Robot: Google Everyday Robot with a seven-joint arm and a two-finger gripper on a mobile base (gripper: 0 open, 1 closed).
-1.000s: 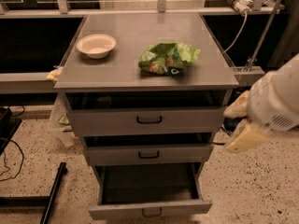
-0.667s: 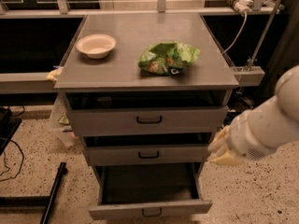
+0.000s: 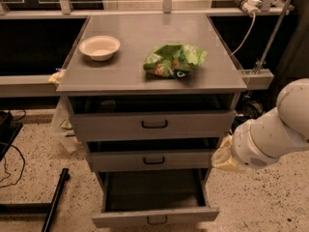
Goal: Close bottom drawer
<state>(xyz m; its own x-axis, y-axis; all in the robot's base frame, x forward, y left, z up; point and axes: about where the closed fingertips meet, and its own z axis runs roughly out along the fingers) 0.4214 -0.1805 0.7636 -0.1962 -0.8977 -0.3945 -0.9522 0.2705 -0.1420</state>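
While open, bottom drawer (image 3: pixel 155 215); hand (image 3: pixel 223 157) just above-right

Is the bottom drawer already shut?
No, the bottom drawer stands pulled far out, its inside showing, while the hand is at the right end of the middle drawer.

A speckled floor (image 3: pixel 270 207) is seen, dimly lit; a grey cabinet (image 3: pixel 125 69) is set before dark shelving (image 3: pixel 29 83).

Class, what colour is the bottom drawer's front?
Bottom drawer front: grey, in camera view; gripper beside middle drawer.
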